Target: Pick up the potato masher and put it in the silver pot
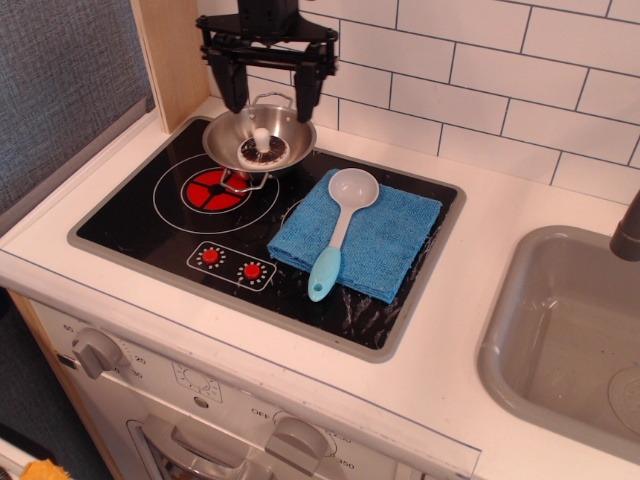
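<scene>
Potato masher sits inside the silver pot, disc down on the pot floor, white stem upright near the centre. Pot stands at the back left of the black cooktop, partly over the red burner ring. Gripper hangs above the pot, fingers spread wide on either side of the stem and holding nothing; fingertips appear clear of the rim, though from this angle the height above it is hard to judge. By the look of it the placing is done and the step in hand is the retreat. To do it well: lift straight up, keep the jaws open, avoid any sideways drift that could catch the rear wire handle or nudge the light pot off its spot. Only travel sideways once well clear of the rim. Blue cloth with the blue-handled ladle lies just right of the pot, untouched; keep off it. Grey sink far right, not involved.
</scene>
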You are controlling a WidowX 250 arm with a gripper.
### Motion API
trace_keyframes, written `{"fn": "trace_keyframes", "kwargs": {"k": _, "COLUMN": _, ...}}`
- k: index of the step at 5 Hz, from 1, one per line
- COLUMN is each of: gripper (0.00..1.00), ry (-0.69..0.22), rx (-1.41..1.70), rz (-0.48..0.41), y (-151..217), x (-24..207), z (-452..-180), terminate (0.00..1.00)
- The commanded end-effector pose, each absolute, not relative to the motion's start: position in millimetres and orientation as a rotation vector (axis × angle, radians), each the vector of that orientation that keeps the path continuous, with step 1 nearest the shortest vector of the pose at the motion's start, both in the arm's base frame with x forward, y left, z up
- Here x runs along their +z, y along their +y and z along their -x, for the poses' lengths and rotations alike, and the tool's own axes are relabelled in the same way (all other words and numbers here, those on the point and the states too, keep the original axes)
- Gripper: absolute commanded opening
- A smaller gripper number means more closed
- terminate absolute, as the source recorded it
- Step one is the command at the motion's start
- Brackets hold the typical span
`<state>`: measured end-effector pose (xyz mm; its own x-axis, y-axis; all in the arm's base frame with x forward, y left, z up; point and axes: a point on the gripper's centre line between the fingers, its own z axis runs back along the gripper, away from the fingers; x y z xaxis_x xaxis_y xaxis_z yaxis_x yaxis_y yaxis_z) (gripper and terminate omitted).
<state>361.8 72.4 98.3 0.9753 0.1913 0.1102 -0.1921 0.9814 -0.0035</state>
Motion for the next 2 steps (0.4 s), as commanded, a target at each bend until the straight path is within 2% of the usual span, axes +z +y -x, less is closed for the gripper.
{"fn": "trace_keyframes", "kwargs": {"k": 1, "gripper": 1.0, "ry": -0.132, "rx": 0.161, "rz": 0.004, "y": 65.3, "x": 108.1, "z": -349.8, "terminate": 0.0}}
{"fn": "trace_keyframes", "kwargs": {"k": 2, "gripper": 1.0, "ry": -0.132, "rx": 0.161, "rz": 0.004, "y": 65.3, "x": 108.1, "z": -349.8, "terminate": 1.0}}
